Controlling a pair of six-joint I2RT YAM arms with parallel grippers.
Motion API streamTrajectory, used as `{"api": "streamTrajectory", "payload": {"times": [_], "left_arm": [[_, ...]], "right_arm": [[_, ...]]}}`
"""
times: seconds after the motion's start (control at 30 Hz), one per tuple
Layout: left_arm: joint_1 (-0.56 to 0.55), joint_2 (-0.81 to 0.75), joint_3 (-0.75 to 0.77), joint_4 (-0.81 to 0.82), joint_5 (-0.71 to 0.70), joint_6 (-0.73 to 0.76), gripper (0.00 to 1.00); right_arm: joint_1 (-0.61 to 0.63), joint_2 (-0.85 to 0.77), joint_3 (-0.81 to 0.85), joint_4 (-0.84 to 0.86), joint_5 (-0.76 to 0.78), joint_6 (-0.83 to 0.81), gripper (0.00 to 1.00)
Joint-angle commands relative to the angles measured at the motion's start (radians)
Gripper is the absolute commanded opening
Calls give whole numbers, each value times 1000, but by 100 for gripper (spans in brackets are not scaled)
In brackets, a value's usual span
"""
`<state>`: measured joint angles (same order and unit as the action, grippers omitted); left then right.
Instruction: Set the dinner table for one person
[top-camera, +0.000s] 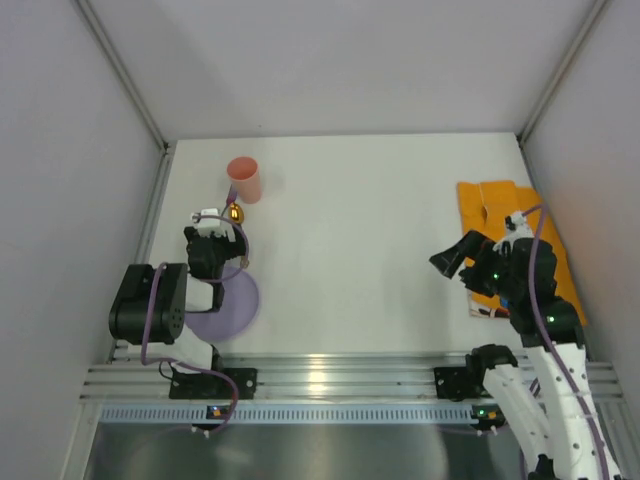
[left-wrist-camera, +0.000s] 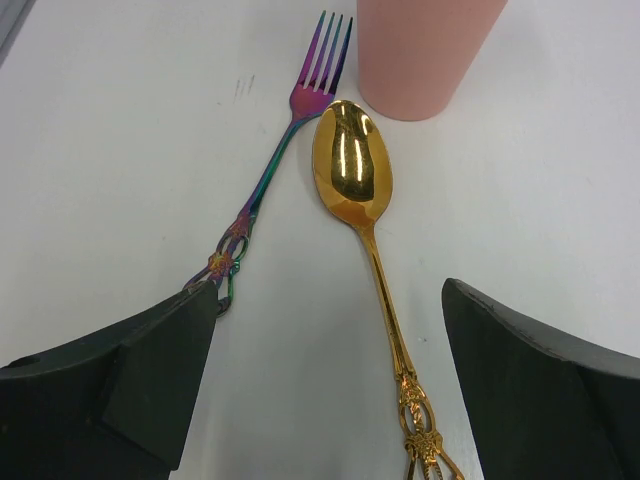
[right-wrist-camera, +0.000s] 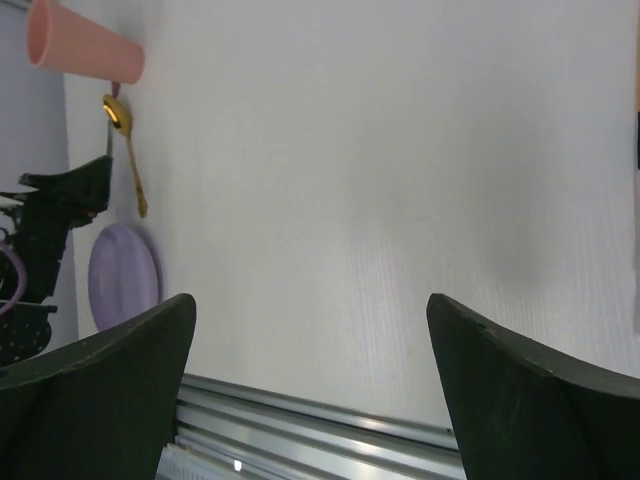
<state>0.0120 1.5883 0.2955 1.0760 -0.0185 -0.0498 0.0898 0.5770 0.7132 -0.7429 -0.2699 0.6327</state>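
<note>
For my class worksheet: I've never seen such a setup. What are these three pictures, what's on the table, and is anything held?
Two robot arms stand at the near edge of the table, each ending in a two-finger gripper. One picture looks down from above; the others come from cameras on each wrist, so the dark shapes are fingers. On the white table: a pink cup, gold spoon, rainbow fork, purple plate and orange placemat. The left gripper is open above the spoon handle; the right gripper is open too. Nothing is held.
</note>
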Motion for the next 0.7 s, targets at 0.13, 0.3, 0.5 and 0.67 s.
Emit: {"api": "streamTrajectory", "payload": {"times": [0.13,0.3,0.5,0.67], "left_arm": [[0,-8,17,39,12,7,99],[0,-8,17,38,12,7,99],[0,-124,56,-90,12,11,99],[5,-157,465,-1017,-389,-209,99]], "right_arm": [[7,-57,171,-231,-141,-58,100],[7,-112,199,-197,-149,-27,100],[7,-28,132,-190,-170,-16,100],[5,-14,86,-96,-241,-1,100]]}}
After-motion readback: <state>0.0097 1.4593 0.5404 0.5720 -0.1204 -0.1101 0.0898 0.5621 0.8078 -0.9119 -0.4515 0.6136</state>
